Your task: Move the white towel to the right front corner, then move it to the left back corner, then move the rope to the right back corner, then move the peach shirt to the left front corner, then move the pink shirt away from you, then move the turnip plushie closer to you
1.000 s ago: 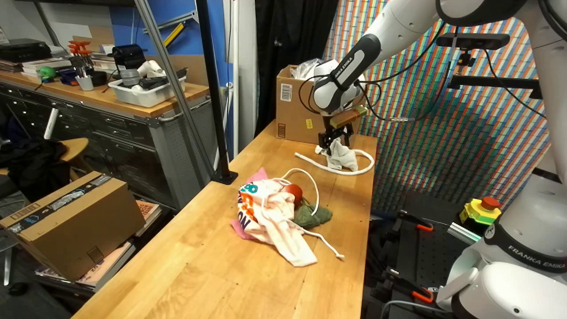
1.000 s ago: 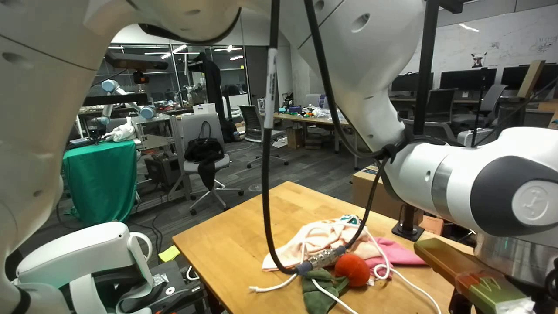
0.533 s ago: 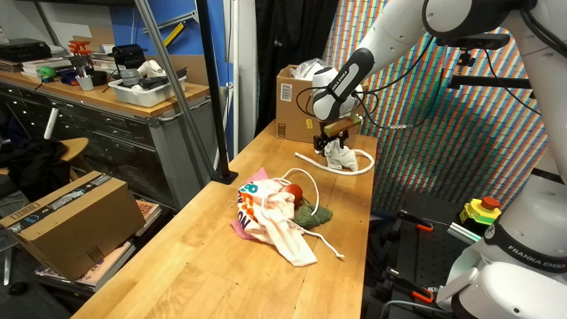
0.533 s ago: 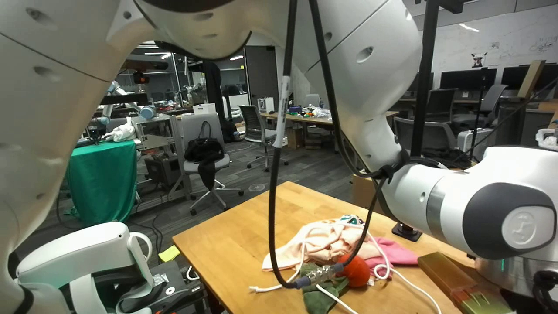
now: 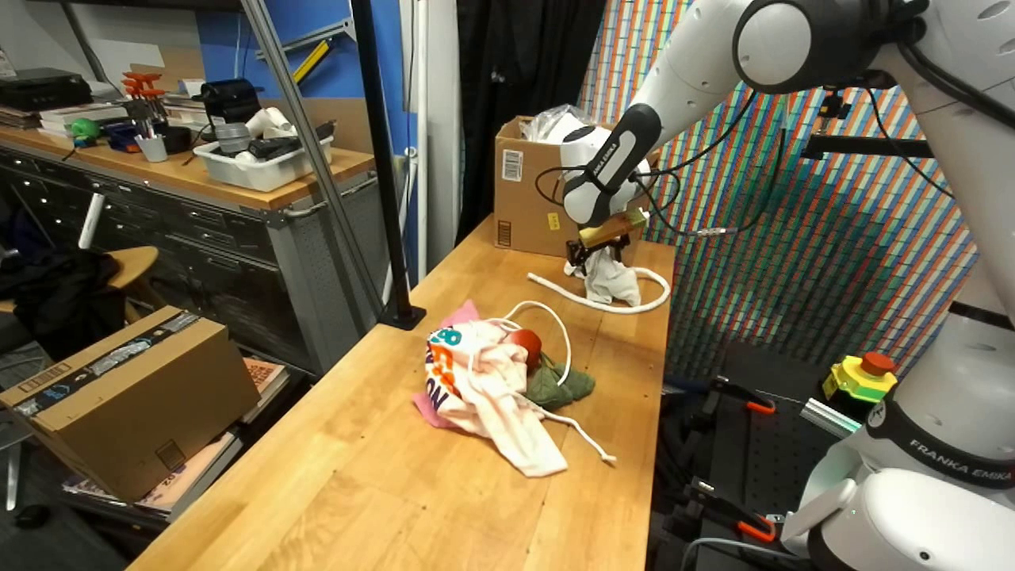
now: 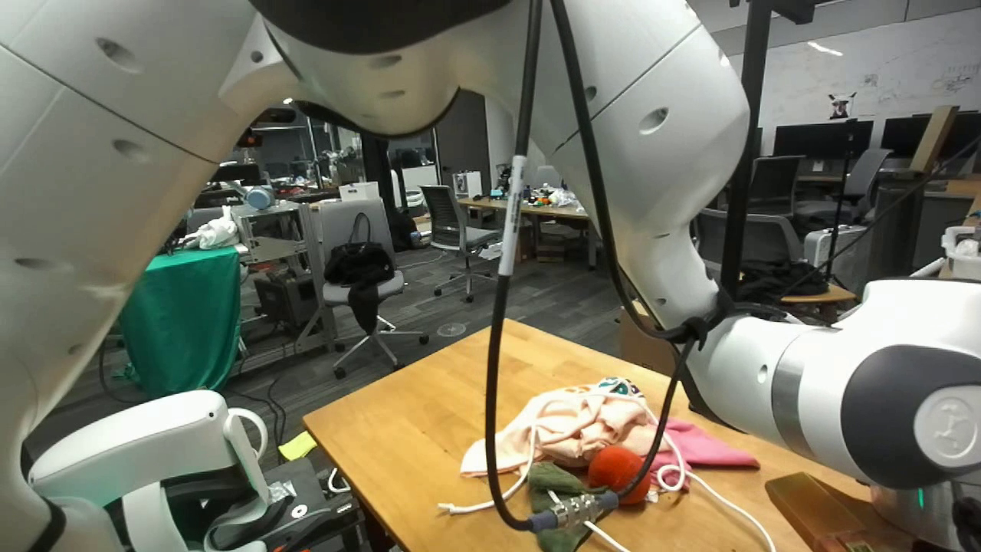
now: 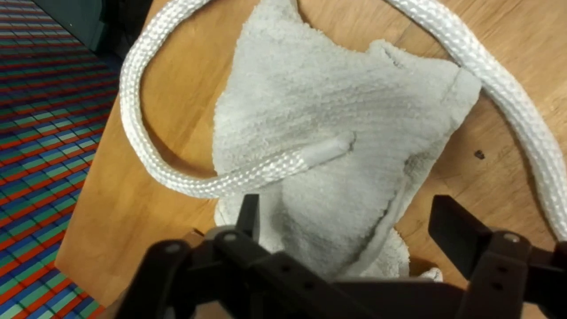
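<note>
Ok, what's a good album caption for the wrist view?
Braided white rope curled onto a crumpled off-white cloth towel, the black gripper open.

Pink shirt (image 6: 709,446) partly hidden beneath peach shirt (image 6: 575,425); rope (image 7: 130,91) cut off (wrist view, top edge).

The robot has one white arm (image 5: 690,79), and its lower part (image 5: 947,404) stands at the near right of the scene. From there the arm rises, bends at the elbow (image 5: 773,44) high on the right, and slopes down to the left and toward the far end. At the low end of this slope is the wrist (image 5: 591,198), and below it the gripper (image 7: 347,215) points downward. Its two black fingers (image 7: 458,235) stand wide apart, one on the left and one on the right in the wrist view. In an exterior view the arm makes a big arch, and the dark-grey cover (image 6: 881,414) of the wrist is at the right.
</note>
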Tool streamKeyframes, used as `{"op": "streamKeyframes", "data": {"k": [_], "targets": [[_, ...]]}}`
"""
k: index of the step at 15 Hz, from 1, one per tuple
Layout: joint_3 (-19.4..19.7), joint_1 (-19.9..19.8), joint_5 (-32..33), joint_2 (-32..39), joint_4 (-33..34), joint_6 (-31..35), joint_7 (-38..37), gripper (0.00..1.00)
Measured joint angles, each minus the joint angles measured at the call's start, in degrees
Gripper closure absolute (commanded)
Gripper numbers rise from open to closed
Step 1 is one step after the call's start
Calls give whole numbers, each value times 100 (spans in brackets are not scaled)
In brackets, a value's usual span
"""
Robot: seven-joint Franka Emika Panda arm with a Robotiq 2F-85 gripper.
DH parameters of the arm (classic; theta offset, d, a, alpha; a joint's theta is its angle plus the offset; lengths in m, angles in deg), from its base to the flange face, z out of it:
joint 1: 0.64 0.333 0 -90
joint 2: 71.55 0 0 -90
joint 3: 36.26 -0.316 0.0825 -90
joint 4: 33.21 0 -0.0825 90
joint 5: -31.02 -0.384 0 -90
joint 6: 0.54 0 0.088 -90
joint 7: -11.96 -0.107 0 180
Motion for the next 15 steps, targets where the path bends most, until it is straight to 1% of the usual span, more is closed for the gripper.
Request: {"op": "streamKeyframes", "data": {"k": [1, 6, 8, 11, 13, 15], "targets": [[49, 29, 1, 41, 50, 0, -72, 42], [132, 108, 1, 231, 266, -2, -359, 80], [173, 145, 1, 303, 322, -4, -465, 93], [230, 191, 1, 398, 390, -26, -622, 97], [259, 237, 1, 410, 407, -55, -710, 93], [309, 328, 8, 393, 416, -73, -779, 93]]}}
